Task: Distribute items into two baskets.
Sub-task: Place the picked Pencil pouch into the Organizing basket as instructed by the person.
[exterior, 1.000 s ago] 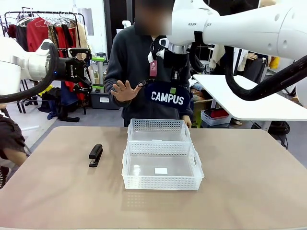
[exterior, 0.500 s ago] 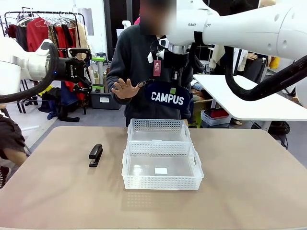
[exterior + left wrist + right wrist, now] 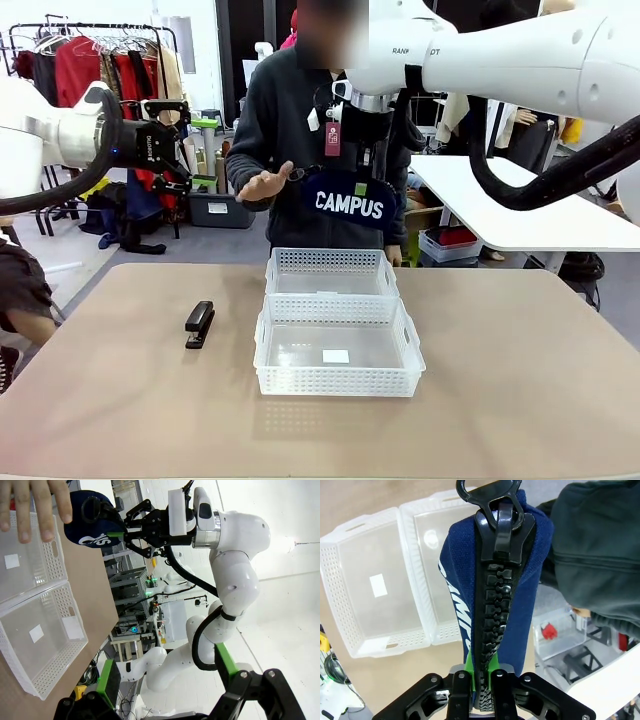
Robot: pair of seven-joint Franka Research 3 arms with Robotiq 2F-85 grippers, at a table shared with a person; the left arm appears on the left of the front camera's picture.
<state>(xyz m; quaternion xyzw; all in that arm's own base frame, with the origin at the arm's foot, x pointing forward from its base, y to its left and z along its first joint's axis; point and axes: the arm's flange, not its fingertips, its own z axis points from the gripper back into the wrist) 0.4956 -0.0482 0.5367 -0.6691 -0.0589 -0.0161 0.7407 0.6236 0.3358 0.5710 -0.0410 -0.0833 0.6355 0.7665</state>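
While your right gripper is clenched on the zip edge of the navy "CAMPUS" pouch, the pouch hangs in the air by the far edge of the table, above the far basket. The person's hand is held open, palm down, just beside the pouch. The near basket touches the far basket and sits mid-table; it has a white sticker on its bottom. The stapler lies on the table towards the left edge, apart from the near basket. Your left gripper hovers released, holding nothing, high beyond the far left corner.
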